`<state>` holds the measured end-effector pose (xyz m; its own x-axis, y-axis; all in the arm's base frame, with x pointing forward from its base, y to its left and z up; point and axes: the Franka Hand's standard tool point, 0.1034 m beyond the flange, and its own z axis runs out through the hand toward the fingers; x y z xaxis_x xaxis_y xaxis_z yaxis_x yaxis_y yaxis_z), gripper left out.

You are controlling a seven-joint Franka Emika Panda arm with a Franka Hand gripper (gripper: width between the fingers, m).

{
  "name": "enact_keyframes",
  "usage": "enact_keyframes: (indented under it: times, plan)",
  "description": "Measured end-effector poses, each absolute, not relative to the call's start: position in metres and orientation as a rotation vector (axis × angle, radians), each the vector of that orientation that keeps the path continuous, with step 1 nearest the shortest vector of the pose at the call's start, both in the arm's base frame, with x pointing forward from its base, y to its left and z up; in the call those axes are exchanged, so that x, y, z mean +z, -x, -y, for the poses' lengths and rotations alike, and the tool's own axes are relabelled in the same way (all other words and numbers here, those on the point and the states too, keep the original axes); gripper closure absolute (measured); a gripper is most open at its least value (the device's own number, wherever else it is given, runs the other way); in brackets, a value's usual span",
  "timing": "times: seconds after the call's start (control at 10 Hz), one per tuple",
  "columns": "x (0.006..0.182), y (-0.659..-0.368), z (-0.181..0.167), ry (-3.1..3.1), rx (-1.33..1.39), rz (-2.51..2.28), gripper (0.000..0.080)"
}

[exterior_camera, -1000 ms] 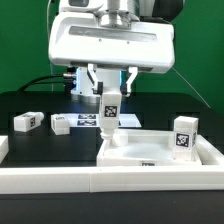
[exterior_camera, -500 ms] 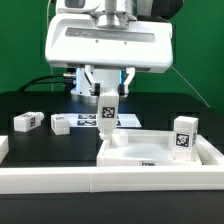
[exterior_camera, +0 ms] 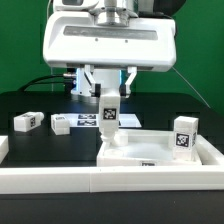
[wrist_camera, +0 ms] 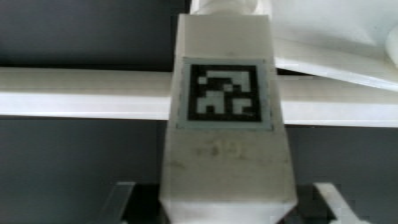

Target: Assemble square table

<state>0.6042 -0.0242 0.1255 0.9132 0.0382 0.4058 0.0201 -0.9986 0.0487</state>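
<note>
**Black bench (exterior_camera: 30,100), green backdrop (exterior_camera: 200,50): leg above the tabletop, almost no motion**

Held leg (exterior_camera: 109,108): upright, tag facing the exterior camera, centre of that frame. Its foot hangs in the air above the left side of the tabletop (exterior_camera: 135,148), which fills the lower right of the frame. The foot is not yet seated. In the wrist view the same leg runs down the middle of the frame, with the white rim crossing behind it.

Change over the last second: very little. The leg leaned slightly toward the exterior view's left half a second ago and is back at centre now. Height is the same.

Claw (exterior_camera: 110,88): pinching the held leg near its top, one finger on each side, grip width unchanged.

Reading: I judge this to be lining the leg up above the tabletop, before seating. The small wobble fits lining the leg up. It is not yet released.

Outward:
- A standing leg (exterior_camera: 183,135) is already upright at the tabletop's right corner.
- A loose leg (exterior_camera: 27,121) and a second loose leg (exterior_camera: 60,124) lie on the bench at middle left, well apart from the tabletop.
- The marker board (exterior_camera: 86,118) lies flat behind the held leg.
- A border rail (exterior_camera: 100,182) runs along the bottom.

Two legs would remain after this one.
</note>
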Motion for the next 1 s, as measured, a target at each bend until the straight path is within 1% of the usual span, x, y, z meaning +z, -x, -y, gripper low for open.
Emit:
enact_keyframes:
  times: [0.1,0.3,0.5,1.0]
  plan:
    - [0.126,-0.605,0.026,-3.011,0.682,-0.047,0.0509]
    - [0.125,-0.605,0.023,-3.017,0.675,-0.038,0.0509]
    - [0.128,-0.608,0.02,-2.998,0.737,-0.031,0.0509]
    - [0.125,-0.611,0.015,-2.991,0.754,-0.041,0.0509]
